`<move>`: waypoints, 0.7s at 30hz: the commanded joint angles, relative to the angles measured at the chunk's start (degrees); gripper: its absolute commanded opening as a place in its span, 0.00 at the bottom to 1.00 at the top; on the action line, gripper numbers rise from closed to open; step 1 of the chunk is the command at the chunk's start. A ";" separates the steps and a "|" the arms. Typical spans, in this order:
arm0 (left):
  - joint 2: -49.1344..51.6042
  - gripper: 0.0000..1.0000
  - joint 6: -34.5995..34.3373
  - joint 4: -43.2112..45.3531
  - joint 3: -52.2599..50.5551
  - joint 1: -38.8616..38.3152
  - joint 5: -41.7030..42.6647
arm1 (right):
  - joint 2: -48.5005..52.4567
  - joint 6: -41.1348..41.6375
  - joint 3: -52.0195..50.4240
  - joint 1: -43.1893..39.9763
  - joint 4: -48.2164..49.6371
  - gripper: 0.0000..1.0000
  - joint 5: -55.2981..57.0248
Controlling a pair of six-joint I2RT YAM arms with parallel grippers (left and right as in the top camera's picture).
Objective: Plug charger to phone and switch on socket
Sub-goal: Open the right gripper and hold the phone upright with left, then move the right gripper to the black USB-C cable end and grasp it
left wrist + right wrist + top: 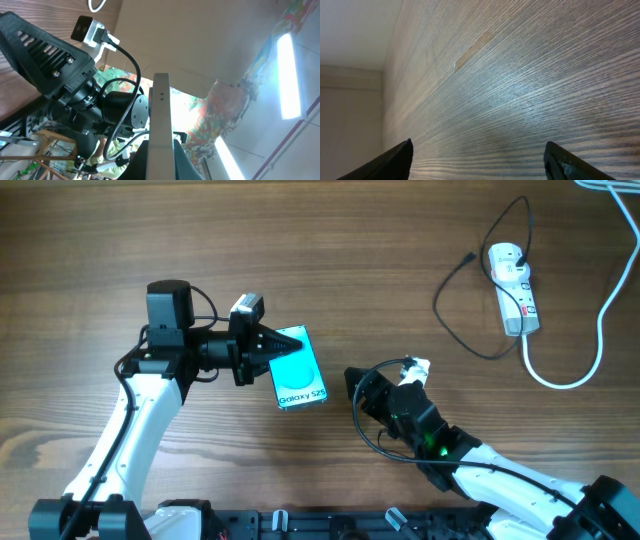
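Left gripper (pixel 283 346): clamped on the phone (pixel 298 370) at its 10 o'clock edge, probably to steady it for plugging.
Phone: lay at 9 o'clock from centre, screen showing.
Right gripper (pixel 355 383): jaws stood wide, empty, at the phone's 3 o'clock.
Charger (pixel 440 305): lay loose at 2 o'clock, beside the socket (pixel 513 288).

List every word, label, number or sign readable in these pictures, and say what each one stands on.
"Galaxy S25": on the white strip at one end of the phone, overhead view.
Red marks on the power strip: too small to read.
Left wrist view: nothing readable; the phone shows edge-on and the background is blurred.
Right wrist view: only the wooden table, no text.
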 commanded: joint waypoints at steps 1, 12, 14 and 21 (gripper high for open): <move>-0.42 0.04 0.87 -0.48 1.31 0.07 2.99 | 0.33 -0.98 -0.26 0.17 -0.04 0.86 1.75; 8.37 0.04 0.48 5.25 1.31 0.15 3.02 | 0.26 -1.07 -0.26 0.17 0.42 0.87 0.79; 10.67 0.04 0.46 6.93 1.31 0.15 3.02 | -0.13 -1.77 -0.26 0.17 0.37 0.87 0.79; 18.21 0.04 0.46 10.69 1.31 0.04 3.02 | -6.54 -12.11 0.70 -2.45 -4.66 0.91 0.13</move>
